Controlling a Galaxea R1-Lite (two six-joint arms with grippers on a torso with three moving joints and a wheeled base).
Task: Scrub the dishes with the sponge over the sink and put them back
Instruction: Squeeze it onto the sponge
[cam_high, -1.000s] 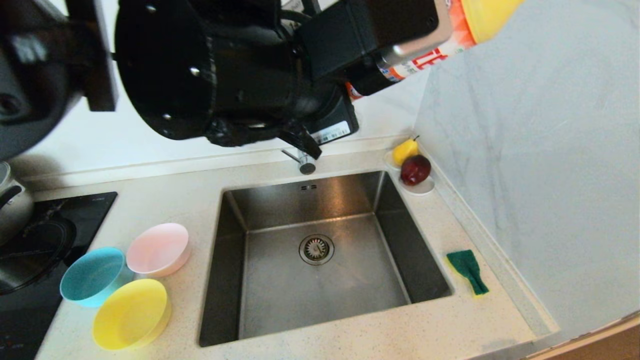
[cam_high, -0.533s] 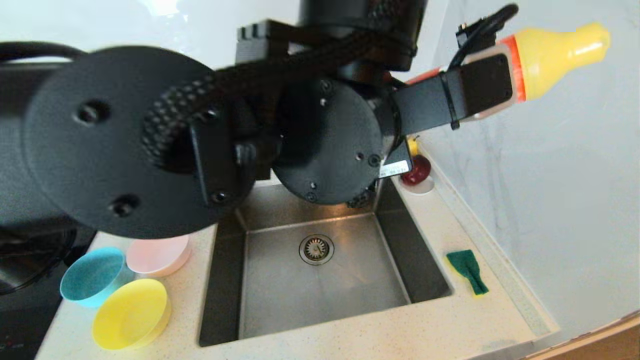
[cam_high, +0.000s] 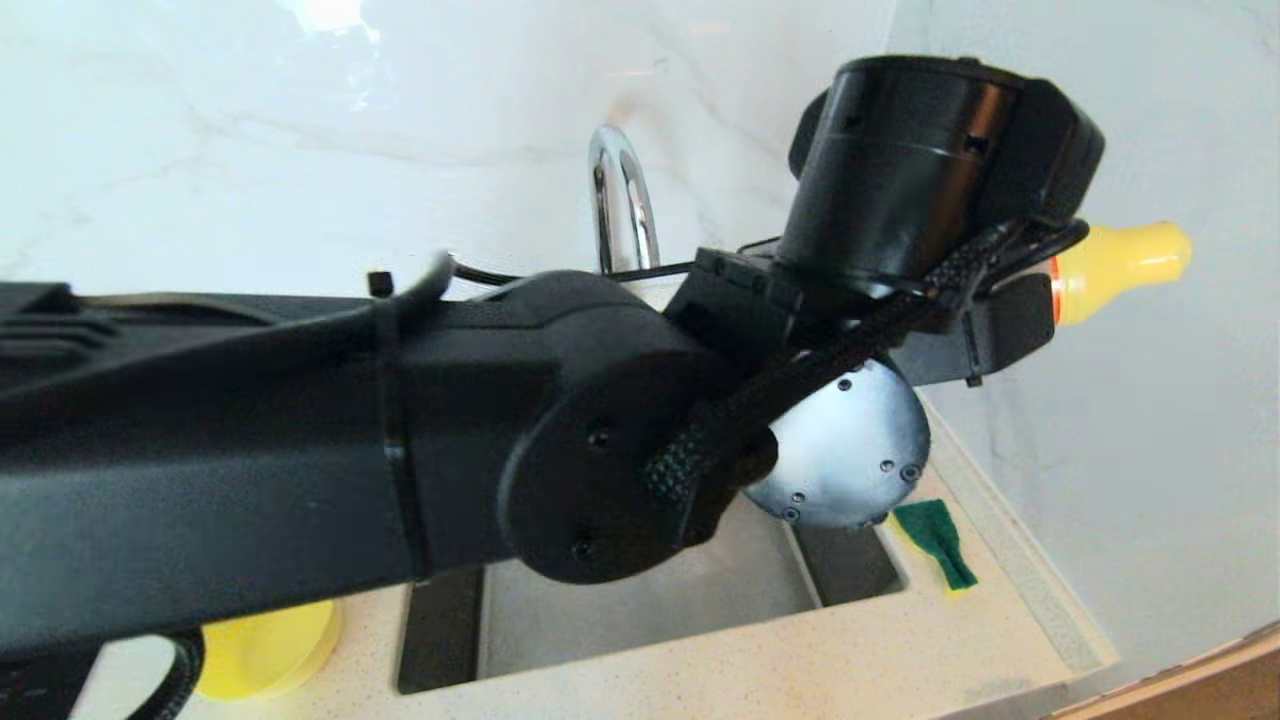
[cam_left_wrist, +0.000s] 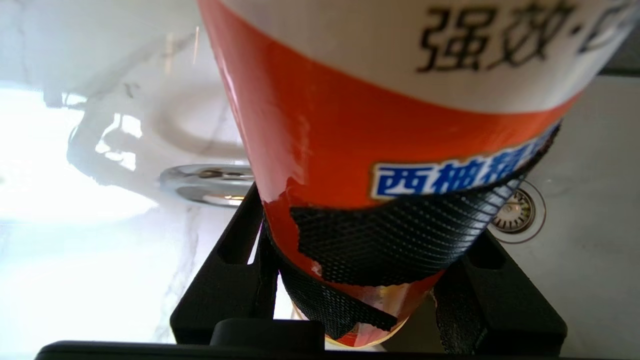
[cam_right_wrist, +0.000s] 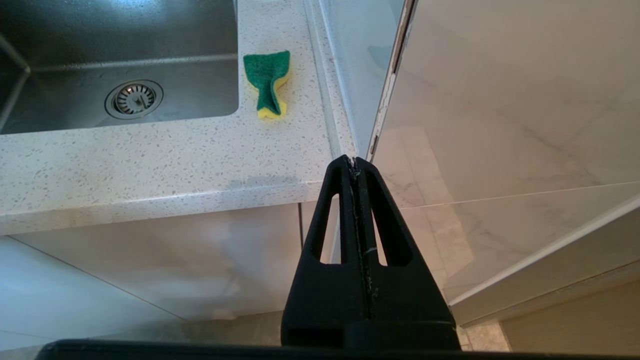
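My left gripper (cam_left_wrist: 370, 240) is shut on an orange and white detergent bottle (cam_left_wrist: 390, 100), gripped near its base. In the head view the bottle lies nearly level above the sink's far right corner, its yellow cap (cam_high: 1120, 262) pointing right. The sponge (cam_high: 935, 540), green face up, lies on the counter to the right of the sink (cam_high: 640, 610); the right wrist view shows this sponge (cam_right_wrist: 268, 82) too. Only part of the yellow bowl (cam_high: 265, 645) shows; my left arm hides the other dishes. My right gripper (cam_right_wrist: 354, 162) hangs shut and empty below the counter's front edge.
The chrome faucet (cam_high: 622, 195) rises behind the sink, close to my left forearm. The drain strainer (cam_left_wrist: 515, 212) lies below the bottle. A marble wall (cam_high: 1150, 420) bounds the counter on the right. My left arm (cam_high: 300, 450) crosses most of the head view.
My left arm has swung down and across the head view, lowering the bottle with its cap to the right. It now covers the pink and blue bowls and the fruit saucer. The right arm stayed still.
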